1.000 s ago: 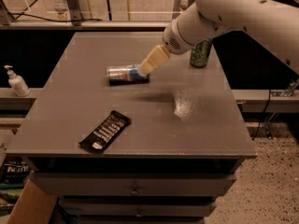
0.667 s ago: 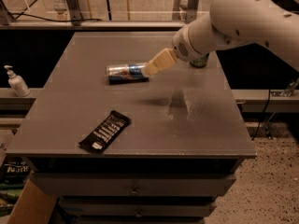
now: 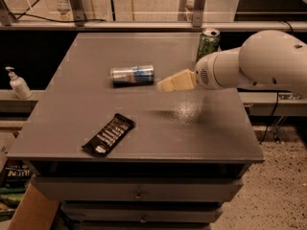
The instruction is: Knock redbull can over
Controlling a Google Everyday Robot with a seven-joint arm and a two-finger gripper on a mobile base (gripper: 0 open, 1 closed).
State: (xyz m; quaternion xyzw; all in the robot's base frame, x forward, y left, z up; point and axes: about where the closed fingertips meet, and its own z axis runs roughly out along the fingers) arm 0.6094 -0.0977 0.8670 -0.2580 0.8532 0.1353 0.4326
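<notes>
Pulled back rightward, the gripper (image 3: 165, 84), fingers wide open, hovers just beside the redbull can (image 3: 133, 75), already toppled on the tabletop (image 3: 72, 128); best withdrawn clear without rolling it.

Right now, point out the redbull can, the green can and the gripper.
redbull can (image 3: 133, 75): camera view, middle of its side.
green can (image 3: 207, 44): camera view, upper side.
gripper (image 3: 164, 85): camera view, tip, just right of the redbull can.
</notes>
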